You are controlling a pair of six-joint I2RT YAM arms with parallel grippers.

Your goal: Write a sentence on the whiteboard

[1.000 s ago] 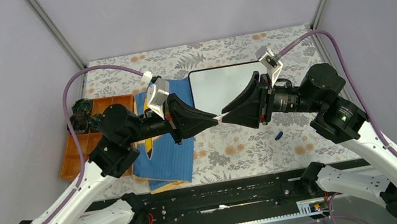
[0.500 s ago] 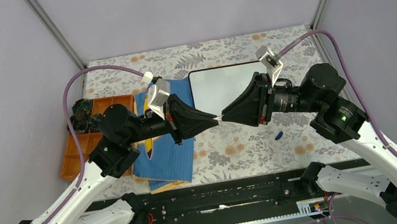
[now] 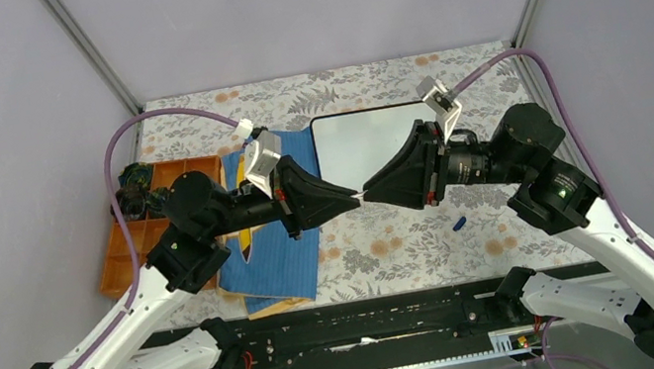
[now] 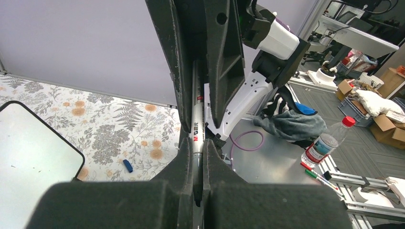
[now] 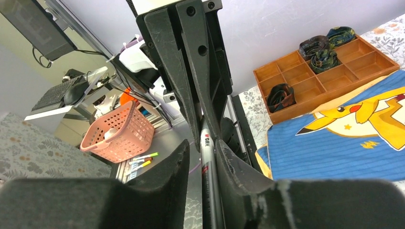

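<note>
1. The left gripper reaches in from the left, its tip high over the near edge of the whiteboard.
2. Its jaws are clamped tight on a marker, which lies lengthwise between the pads in the left wrist view.
3. The right gripper comes in from the right and meets the left one tip to tip, so the two black finger sets form a bow-tie shape from above.
4. The right jaws stand on either side of the same marker. In the right wrist view one pad sits against the barrel and a thin gap shows on the other side, so I cannot tell whether this pincer really pinches it.
5. The whiteboard lies flat on the flowered table, at mid-depth and a little right of centre. Its near edge is partly hidden behind both grippers, and the face that shows is white.
6. A small blue cap lies on the table to the right, near the right arm and apart from the board.
7. A blue cloth lies just left of the board, under the left arm.
8. An orange tray sits at the table's left edge, beside the cloth.
</note>
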